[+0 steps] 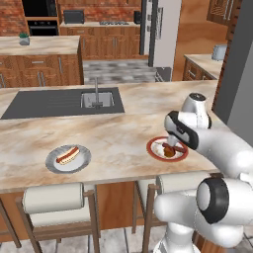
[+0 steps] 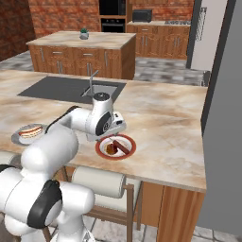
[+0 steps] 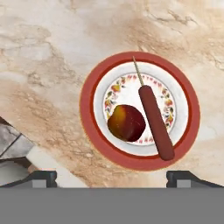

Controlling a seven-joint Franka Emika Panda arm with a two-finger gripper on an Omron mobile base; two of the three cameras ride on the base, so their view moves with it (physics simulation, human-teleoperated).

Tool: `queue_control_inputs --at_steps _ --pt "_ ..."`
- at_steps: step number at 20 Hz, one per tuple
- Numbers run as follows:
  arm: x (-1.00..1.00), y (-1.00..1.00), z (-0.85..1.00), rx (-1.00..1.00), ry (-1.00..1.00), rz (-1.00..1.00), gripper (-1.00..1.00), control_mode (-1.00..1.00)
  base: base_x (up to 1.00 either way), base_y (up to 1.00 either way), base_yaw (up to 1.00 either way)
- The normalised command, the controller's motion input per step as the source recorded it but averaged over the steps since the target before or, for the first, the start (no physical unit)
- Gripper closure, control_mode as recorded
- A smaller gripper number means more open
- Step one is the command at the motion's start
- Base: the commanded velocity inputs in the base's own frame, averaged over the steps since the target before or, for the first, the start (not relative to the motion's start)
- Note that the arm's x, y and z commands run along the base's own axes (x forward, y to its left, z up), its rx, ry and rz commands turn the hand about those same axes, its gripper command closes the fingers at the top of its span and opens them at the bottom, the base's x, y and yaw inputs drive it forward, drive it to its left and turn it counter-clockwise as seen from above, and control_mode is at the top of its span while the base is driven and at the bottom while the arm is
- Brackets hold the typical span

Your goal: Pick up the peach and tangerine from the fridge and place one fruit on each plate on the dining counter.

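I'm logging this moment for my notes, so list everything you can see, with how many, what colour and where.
dining counter: one, beige marbled, across the foreground
sink: one, dark inset with a grey basin, far side of the counter
red-rimmed plate: one, white centre, near the counter's right end
peach: one, red and yellow, on the red-rimmed plate
sausage on a stick: one, reddish-brown, on the same plate beside the peach
grey plate: one, left on the counter, bearing a hot dog
stools: two, pale cushions, under the counter's near edge
island: one, wooden, beige top, behind, with a small potted plant
fridge: dark grey, right edge
pincer: one, dark tips wide apart, empty, above the red-rimmed plate
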Motion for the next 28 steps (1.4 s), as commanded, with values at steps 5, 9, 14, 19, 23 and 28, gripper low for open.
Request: queue_control_inputs --at_steps 5,9,14,19,23,28 --pt "-0.5 0.19 0.51 0.13 -0.04 -0.04 -1.0 -1.0 0.0 0.0 0.0" --pt "-0.21 0.04 0.57 0.03 0.0 -0.06 -1.0 -1.0 0.0 0.0 0.0" --pt "-0.9 0.07 0.37 0.02 -0.16 -0.02 -1.0 -1.0 0.0 0.0 0.0" --pt "-1.0 0.19 0.26 0.01 -0.21 -0.01 -1.0 -1.0 0.0 0.0 0.0" --pt "-0.83 0.29 0.27 0.0 -0.17 -0.09 -1.0 -1.0 0.0 0.0 0.0" --pt "-0.29 0.11 0.25 0.01 -0.02 -0.3 -1.0 -1.0 0.0 0.0 0.0"
